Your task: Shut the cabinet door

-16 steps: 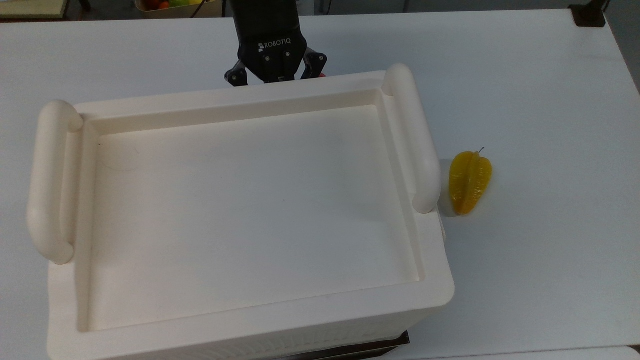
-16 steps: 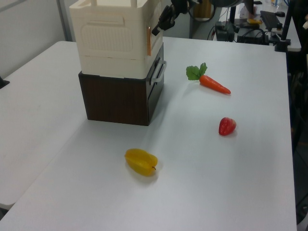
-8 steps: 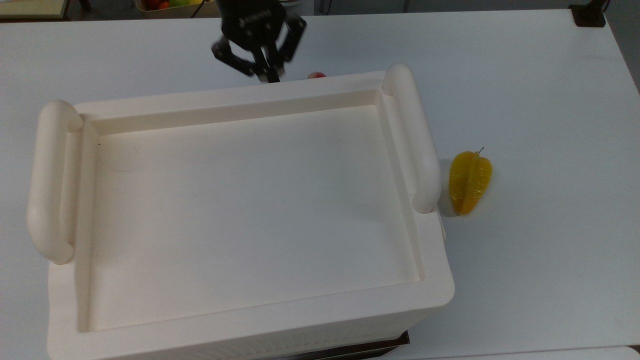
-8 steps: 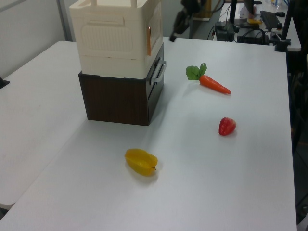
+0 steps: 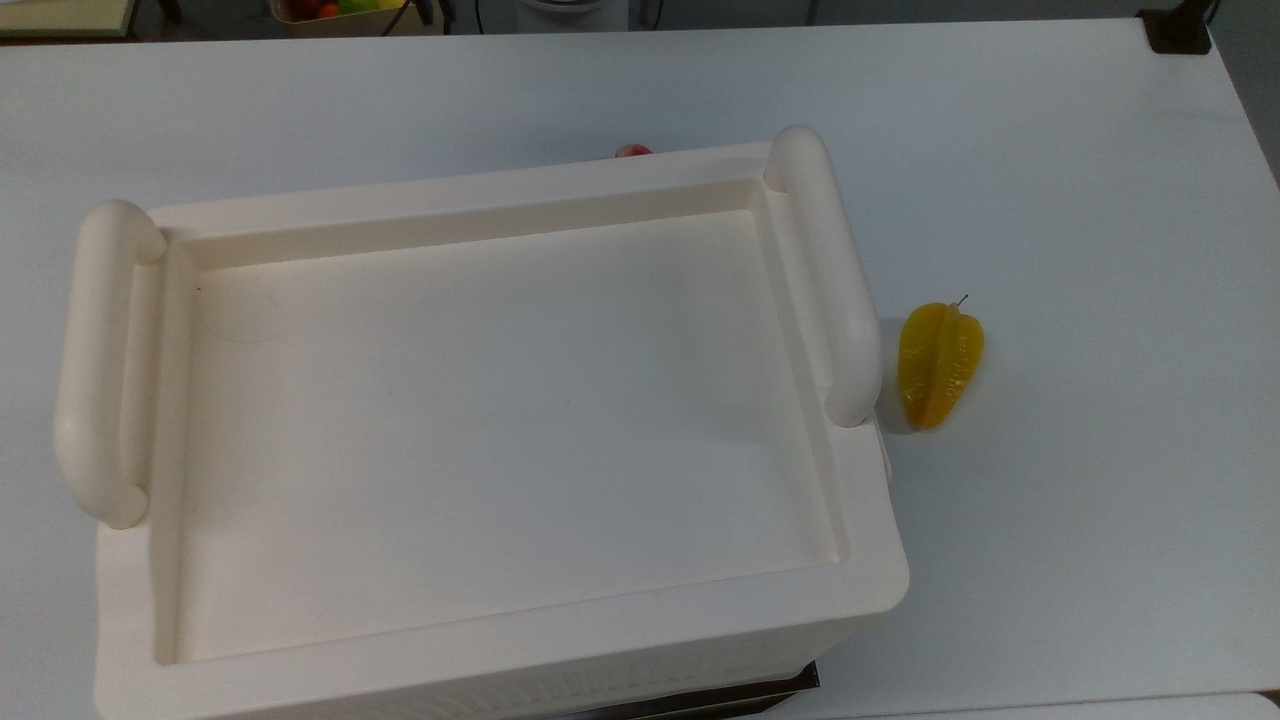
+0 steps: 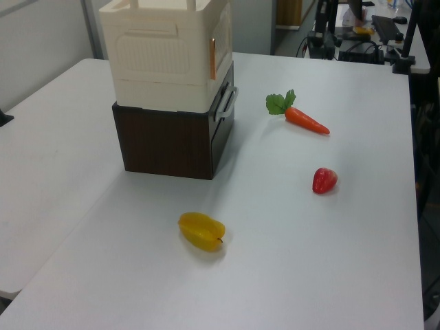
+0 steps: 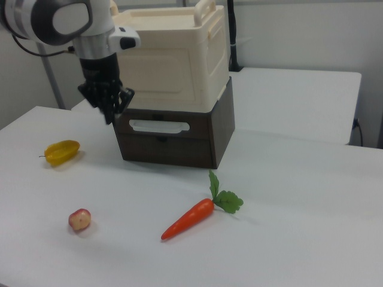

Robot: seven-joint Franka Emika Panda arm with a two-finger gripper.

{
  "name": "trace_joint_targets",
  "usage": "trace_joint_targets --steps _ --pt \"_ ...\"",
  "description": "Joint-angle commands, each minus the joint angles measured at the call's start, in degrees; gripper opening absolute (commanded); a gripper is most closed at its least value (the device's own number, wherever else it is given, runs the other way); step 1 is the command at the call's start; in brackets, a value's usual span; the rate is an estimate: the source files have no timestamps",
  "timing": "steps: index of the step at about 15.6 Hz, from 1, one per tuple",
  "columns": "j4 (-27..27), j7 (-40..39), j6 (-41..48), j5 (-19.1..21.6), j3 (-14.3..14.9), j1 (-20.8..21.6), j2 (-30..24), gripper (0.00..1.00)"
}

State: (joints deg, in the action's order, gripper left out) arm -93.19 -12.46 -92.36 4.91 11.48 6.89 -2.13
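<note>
The cabinet (image 5: 480,195) is a big cream box with two thick tube handles, seen from above in the top view. In the right view the cabinet (image 7: 203,30) stands on a dark brown base, and its cabinet door (image 7: 164,66) lies flush with the front face. The left view shows the cabinet door (image 6: 218,48) edge-on, with brown marks along it, flat against the box. My gripper (image 7: 109,118) hangs in front of the door's left edge in the right view, pointing down, its fingers drawn together on nothing.
A dark brown drawer unit (image 7: 179,140) with a pale handle carries the cabinet. On the white table lie a carrot (image 7: 188,218), a small red fruit (image 7: 79,219) and a yellow star fruit (image 7: 61,151), the star fruit (image 5: 938,365) close to the cabinet's side.
The gripper was at the cabinet's door side, then drew back and has almost left the top and left views. The cabinet and fruits have not moved.
</note>
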Motion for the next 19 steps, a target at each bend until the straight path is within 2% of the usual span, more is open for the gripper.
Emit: trace_joint_targets --steps 1,7,19 --pt "-1.6 3.6 3.4 -2.7 -3.3 -2.5 -1.0 1.0" --pt "-0.1 3.5 3.7 -2.7 -2.9 -2.3 1.2 1.0" --pt "0.6 4.1 3.7 -2.7 -2.9 -2.9 1.1 1.0"
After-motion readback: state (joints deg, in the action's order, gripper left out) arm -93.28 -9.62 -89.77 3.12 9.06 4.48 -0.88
